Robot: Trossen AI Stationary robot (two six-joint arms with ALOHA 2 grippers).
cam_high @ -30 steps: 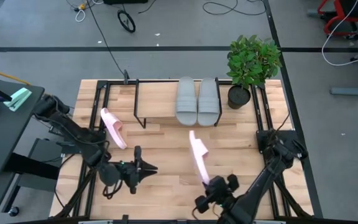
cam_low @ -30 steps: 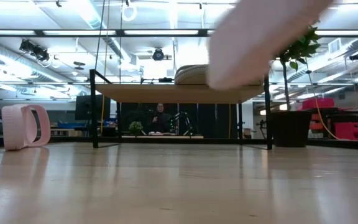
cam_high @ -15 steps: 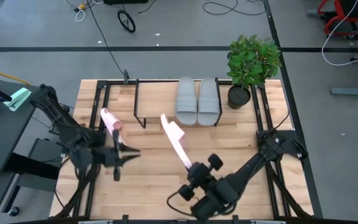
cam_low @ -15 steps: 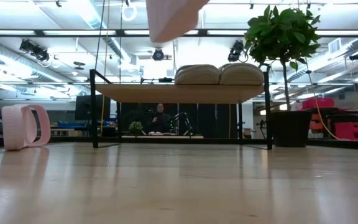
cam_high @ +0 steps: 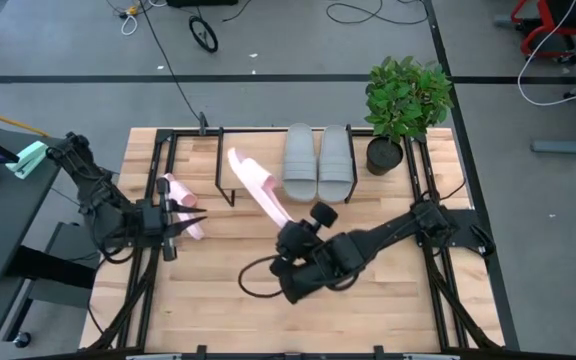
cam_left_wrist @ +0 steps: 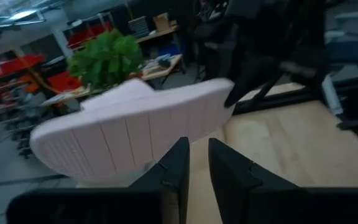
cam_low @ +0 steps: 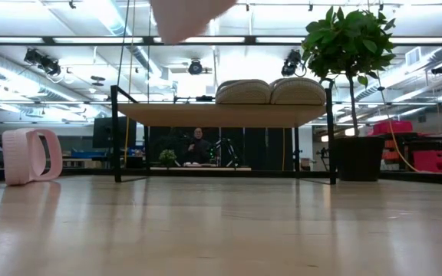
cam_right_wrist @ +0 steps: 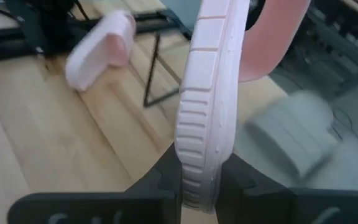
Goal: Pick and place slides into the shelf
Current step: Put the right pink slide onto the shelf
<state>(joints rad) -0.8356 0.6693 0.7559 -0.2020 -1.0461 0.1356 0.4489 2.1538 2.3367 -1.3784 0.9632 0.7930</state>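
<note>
Right gripper (cam_high: 290, 238) clamped on heel of pink slide (cam_high: 256, 186), held aloft near shelf (cam_high: 258, 166), long axis aimed at free board left of 2 grey slides (cam_high: 318, 162). Left gripper (cam_high: 183, 222) nearly closed, empty, well above other pink slide (cam_high: 180, 203).

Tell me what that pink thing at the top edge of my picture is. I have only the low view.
Observer: It is a pink slide, gripped by its edge in the right pincer and held in the air.
Operator: Say where it is relative to the shelf.
Observer: Seen from above, its far end is over the bare left part of the shelf, beside the grey pair.
Operator: Report the left arm.
Observer: The left pincer is high in the air, well above the other pink slide, the one standing on its side on the table.
</note>
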